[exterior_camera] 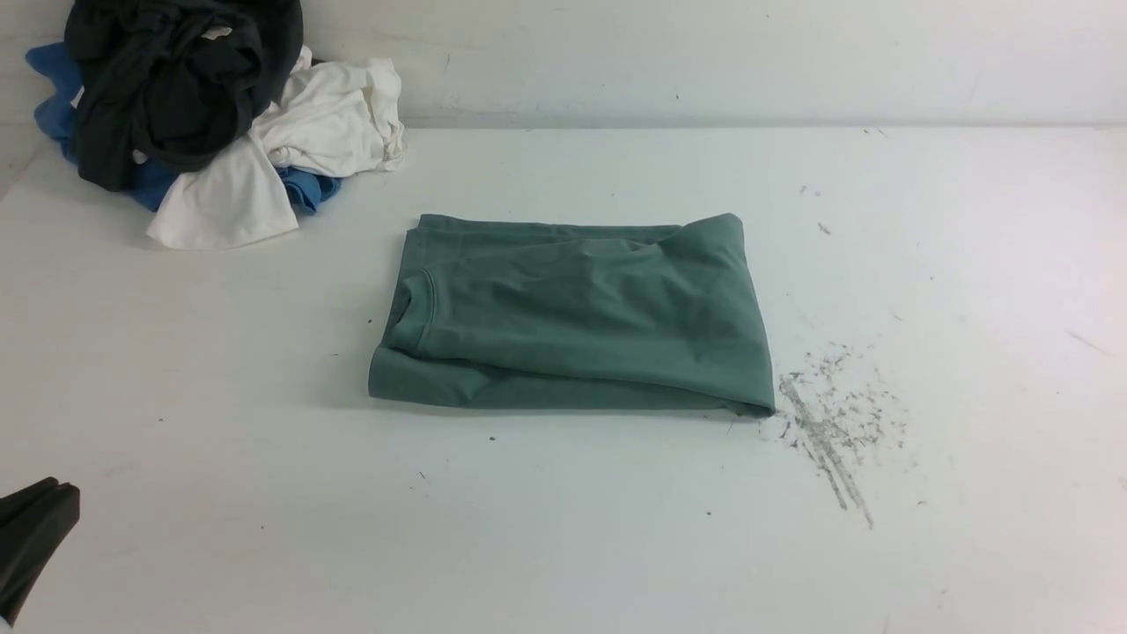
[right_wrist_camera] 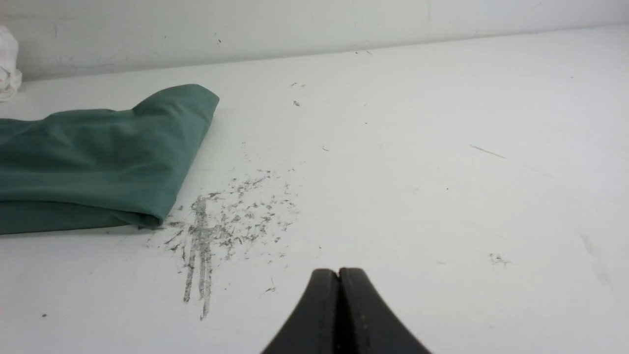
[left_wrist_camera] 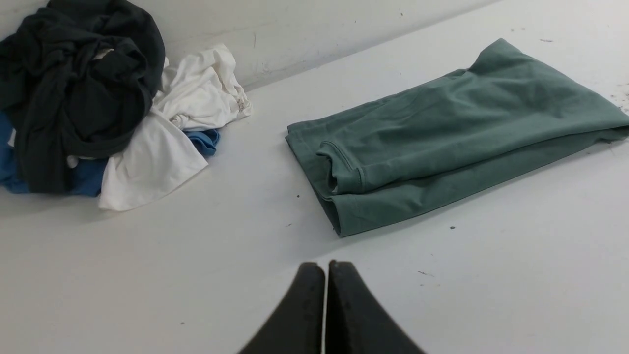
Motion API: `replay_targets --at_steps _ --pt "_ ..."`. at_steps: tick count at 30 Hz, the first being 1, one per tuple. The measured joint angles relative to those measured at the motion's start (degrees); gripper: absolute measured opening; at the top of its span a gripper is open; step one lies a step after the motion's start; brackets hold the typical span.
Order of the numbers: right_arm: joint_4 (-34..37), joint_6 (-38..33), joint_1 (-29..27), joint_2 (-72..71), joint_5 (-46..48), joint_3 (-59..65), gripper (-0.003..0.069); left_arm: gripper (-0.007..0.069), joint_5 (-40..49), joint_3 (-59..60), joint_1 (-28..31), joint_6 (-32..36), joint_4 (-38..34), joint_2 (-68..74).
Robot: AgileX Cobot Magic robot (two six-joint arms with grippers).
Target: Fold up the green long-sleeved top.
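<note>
The green long-sleeved top (exterior_camera: pixel 577 317) lies folded into a compact rectangle in the middle of the white table, its neckline showing at the left end. It also appears in the left wrist view (left_wrist_camera: pixel 442 132) and, at its right end, in the right wrist view (right_wrist_camera: pixel 98 152). My left gripper (left_wrist_camera: pixel 326 268) is shut and empty, hovering over bare table short of the top's left end; its black tip shows at the front view's lower left (exterior_camera: pixel 40 519). My right gripper (right_wrist_camera: pixel 339 273) is shut and empty, over bare table to the right of the top. The right arm is out of the front view.
A pile of black, white and blue garments (exterior_camera: pixel 202 114) sits at the table's back left corner against the wall, also seen in the left wrist view (left_wrist_camera: pixel 98 103). Grey scuff marks (exterior_camera: pixel 828 423) stain the table just right of the top.
</note>
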Motion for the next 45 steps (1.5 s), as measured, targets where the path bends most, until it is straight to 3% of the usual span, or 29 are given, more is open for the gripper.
replay_targets --at_steps 22,24,30,34,45 --pt "-0.1 -0.1 0.0 0.0 0.1 0.0 -0.0010 -0.0007 -0.1 3.5 0.0 -0.1 0.4 -7.0" --pt "-0.1 -0.1 0.0 0.0 0.1 0.0 -0.0010 -0.0007 -1.4 5.1 0.0 -1.4 1.8 -8.9" --pt "-0.1 -0.1 0.0 0.0 0.2 -0.1 -0.0010 -0.0007 -9.2 15.9 1.1 -18.0 11.8 -15.0" --pt "-0.1 -0.1 0.0 0.0 0.2 -0.1 -0.0010 -0.0007 -7.3 20.2 3.1 -26.3 15.4 -15.0" --pt "-0.1 -0.1 0.0 0.0 0.2 -0.1 -0.0010 -0.0007 -3.0 20.1 3.6 -26.4 15.6 -15.0"
